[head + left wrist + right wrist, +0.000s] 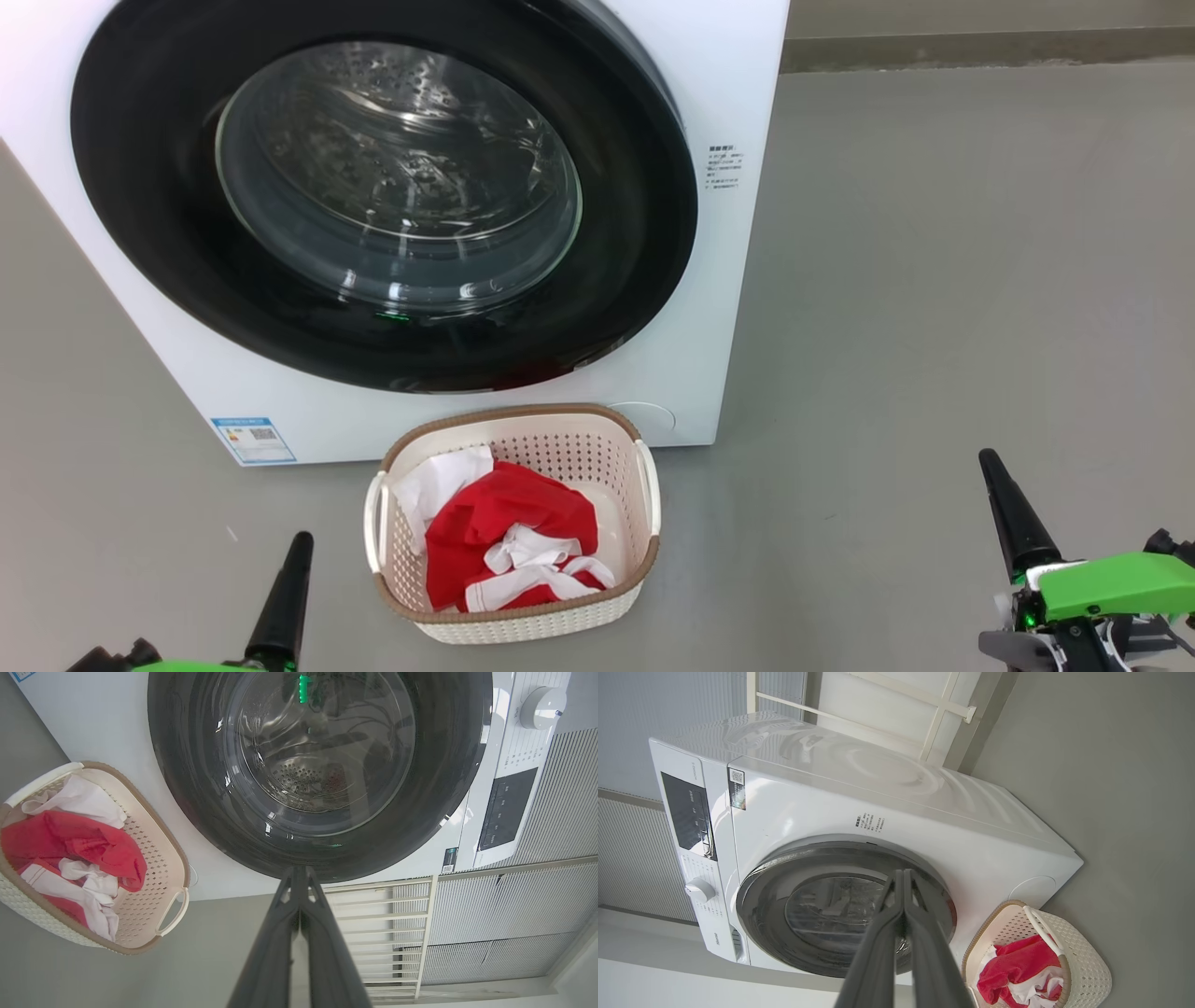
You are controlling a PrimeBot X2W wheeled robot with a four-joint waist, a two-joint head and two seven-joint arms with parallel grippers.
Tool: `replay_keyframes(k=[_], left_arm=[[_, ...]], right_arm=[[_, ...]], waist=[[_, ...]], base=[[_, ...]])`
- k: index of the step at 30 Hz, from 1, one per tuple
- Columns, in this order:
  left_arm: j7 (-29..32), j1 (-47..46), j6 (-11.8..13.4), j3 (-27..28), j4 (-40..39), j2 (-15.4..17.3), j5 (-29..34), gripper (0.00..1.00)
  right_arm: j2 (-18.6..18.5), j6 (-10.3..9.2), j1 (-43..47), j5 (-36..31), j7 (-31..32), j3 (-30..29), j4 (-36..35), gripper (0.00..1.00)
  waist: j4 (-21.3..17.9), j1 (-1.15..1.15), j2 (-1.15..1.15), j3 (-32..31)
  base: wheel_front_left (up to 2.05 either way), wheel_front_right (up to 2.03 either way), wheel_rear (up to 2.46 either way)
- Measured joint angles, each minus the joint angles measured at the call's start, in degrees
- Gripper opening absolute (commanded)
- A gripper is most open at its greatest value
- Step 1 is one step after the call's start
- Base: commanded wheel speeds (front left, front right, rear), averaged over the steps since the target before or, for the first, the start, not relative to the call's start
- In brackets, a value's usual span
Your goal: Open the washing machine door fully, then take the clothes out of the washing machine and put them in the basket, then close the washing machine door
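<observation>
Left tool [299, 871], slim dark taper, closed, before glossy black-rimmed glass door [322, 765]

**Bare laundry corner, more test room than home**

A white front-loading washing machine [924, 826] stood directly on a plain grey floor [934, 280]. A cream laundry basket [509, 411] of red and white clothes [509, 513] sat just in front of it. Pale ribbed wall panels [560, 812] and a white rail frame [373, 914] ran behind.
</observation>
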Motion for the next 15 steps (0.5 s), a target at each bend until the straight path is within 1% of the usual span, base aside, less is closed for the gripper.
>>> replay_keyframes(k=[15], left_arm=[[2.35, -2.01, -0.37, 0.46, 0.69, 0.02, -9.1, 0.0]], right_arm=[[-0.15, -0.02, -1.31, 9.83, 2.45, -0.44, 0.13, 0.0]], waist=[[0.51, 0.0, 0.0, 0.55]], base=[[0.0, 0.0, 0.0]])
